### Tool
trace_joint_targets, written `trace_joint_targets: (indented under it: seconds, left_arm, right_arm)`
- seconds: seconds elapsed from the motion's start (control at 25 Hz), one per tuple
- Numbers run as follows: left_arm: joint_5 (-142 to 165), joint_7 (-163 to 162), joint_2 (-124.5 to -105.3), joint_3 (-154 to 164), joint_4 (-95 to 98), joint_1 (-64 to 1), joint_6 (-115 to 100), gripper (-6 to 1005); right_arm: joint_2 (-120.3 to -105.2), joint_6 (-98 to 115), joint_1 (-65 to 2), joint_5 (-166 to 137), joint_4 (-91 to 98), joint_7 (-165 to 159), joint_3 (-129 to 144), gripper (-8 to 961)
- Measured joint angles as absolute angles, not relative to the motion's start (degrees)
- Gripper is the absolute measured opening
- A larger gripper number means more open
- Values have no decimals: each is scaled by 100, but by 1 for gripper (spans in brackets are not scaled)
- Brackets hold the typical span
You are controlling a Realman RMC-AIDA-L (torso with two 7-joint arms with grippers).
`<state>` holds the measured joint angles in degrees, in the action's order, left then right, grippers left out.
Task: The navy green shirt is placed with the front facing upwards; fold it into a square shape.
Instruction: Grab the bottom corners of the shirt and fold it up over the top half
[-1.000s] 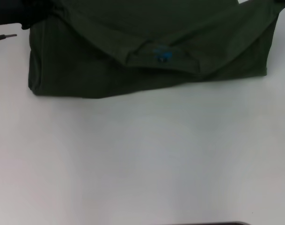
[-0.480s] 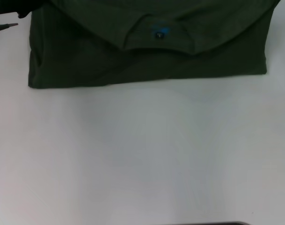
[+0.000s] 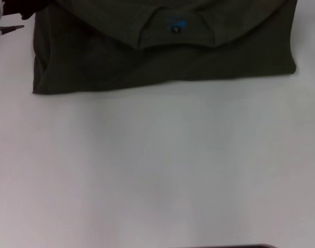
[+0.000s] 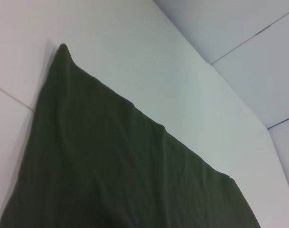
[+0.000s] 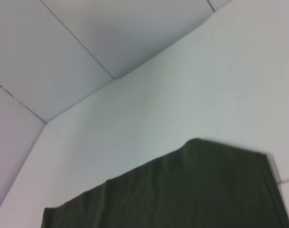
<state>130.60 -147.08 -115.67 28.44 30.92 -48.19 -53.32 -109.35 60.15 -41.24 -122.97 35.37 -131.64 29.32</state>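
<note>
The navy green shirt [image 3: 162, 57] lies as a wide folded band across the far part of the white table [image 3: 157, 170]. Its collar [image 3: 175, 36] with the blue print [image 3: 175, 23] and a small black tag faces up on the upper layer. A dark part of my left gripper [image 3: 18, 7] shows at the shirt's far left corner, with a thin metal tip [image 3: 8, 31] beside it. The left wrist view shows a wrinkled expanse of the shirt [image 4: 120, 171] on the table. In the right wrist view a shirt edge [image 5: 191, 190] lies flat. My right gripper is out of view.
White table surface stretches from the shirt's near edge to the front. A dark strip [image 3: 229, 246] sits at the very front edge of the head view. Pale wall panels [image 5: 63, 52] stand behind the table in the wrist views.
The upper layer with the collar has slid toward the far side of the table. The shirt's right side has flattened and its near edge has straightened.
</note>
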Motion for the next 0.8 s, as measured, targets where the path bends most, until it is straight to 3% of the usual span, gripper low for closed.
trace_joint_targets:
  seconds: [0.48, 0.8]
  left_arm:
    - [13063, -14691, -11636, 2847, 3083, -4871, -5119, 66]
    - [12765, -14314, -11647, 2848, 3029, -4841, -4950, 67]
  right_arm:
    - [-11106, 5147, -4553, -12292, 3164, -12717, 3394, 77]
    - [-11118, 4959, -4586, -12292, 3124, -12721, 3486, 109]
